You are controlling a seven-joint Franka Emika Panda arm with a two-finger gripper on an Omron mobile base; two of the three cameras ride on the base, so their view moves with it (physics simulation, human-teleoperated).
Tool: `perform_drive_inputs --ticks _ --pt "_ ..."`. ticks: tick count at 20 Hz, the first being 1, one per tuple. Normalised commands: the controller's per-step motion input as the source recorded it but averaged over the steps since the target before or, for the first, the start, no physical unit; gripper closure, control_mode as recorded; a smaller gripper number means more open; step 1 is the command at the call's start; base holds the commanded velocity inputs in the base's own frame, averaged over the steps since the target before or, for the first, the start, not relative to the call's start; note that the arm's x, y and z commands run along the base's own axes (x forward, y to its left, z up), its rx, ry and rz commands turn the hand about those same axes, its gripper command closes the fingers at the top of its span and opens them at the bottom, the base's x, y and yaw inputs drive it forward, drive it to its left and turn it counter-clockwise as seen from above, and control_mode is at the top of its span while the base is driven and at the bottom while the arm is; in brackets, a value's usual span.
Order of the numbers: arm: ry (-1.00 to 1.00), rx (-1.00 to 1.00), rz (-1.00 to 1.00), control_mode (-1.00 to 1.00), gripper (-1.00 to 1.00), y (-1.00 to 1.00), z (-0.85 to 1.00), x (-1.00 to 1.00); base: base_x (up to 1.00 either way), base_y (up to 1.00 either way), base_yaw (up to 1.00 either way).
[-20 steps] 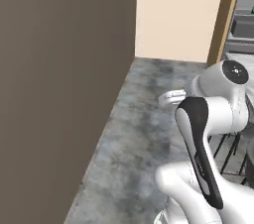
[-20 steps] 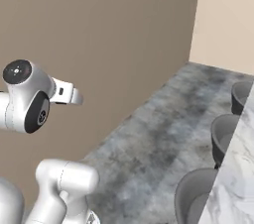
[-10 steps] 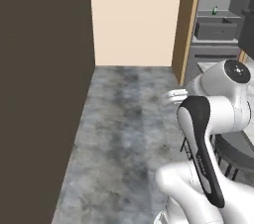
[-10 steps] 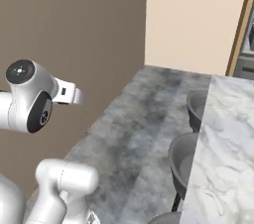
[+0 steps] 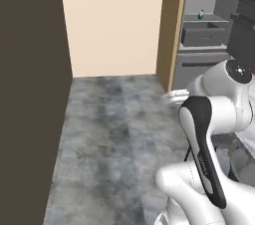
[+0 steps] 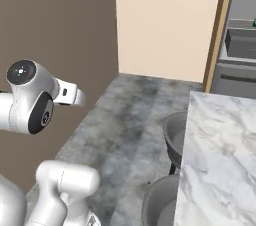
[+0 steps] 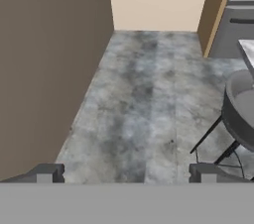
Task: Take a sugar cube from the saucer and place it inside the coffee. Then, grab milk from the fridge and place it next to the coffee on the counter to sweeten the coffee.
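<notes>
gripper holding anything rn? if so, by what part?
Nothing is held. In the hand view the gripper is open, its two fingertips wide apart with only grey floor between them.

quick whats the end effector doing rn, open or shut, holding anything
End effector: open, fingers spread wide apart, nothing held between them; it points at the grey floor.

Light is even and soft, with no visible source. The cream wall [image 5: 114, 20] is the brightest surface; beside it the brown wall [image 5: 30, 94] is dull and dim. The grey floor [image 7: 144, 99] below it carries no cast shadows or glare. Edges look slightly soft and coarse; no lens distortion.
</notes>
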Motion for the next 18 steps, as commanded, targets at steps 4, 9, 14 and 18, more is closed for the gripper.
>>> perform_drive_inputs --ticks 4,9,14,18 --pt "0.0 0.0 0.0 1.0 -1.0 0.0 0.0 0.0 1.0 0.0 -0.2" --pt "0.0 0.0 0.0 1.0 -1.0 0.0 0.0 0.0 1.0 0.02 -0.17" --pt "0.0 0.0 0.0 1.0 -1.0 0.0 0.0 0.0 1.0 0.03 -0.17" --pt "0.0 0.0 0.0 1.0 -1.0 0.0 0.0 0.0 1.0 0.03 -0.16"
